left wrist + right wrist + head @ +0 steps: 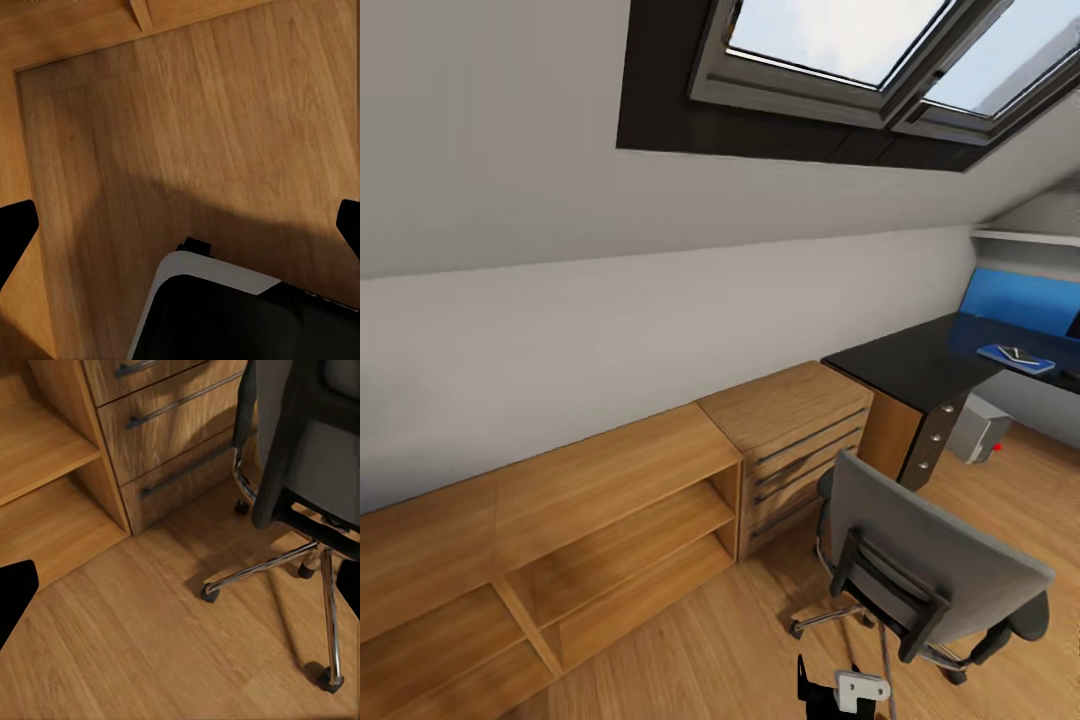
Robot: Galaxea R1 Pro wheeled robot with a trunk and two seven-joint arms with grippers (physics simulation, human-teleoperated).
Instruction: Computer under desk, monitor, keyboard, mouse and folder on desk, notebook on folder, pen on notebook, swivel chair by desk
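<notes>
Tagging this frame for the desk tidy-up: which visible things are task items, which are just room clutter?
Task items:
swivel chair
desk
computer, under the desk
folder, on the desk, small dark items on top

Not part of it:
wooden drawer cabinet
open wooden shelf
skylight

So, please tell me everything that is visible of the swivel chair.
The swivel chair is a grey padded office chair with a black frame behind the backrest and black armrests. It stands upright on the wooden floor, its back turned to the camera, in front of the wooden drawer cabinet and short of the black desk. The right wrist view shows its chrome star base with black castors resting on the floor. Nothing else touches it.
</notes>
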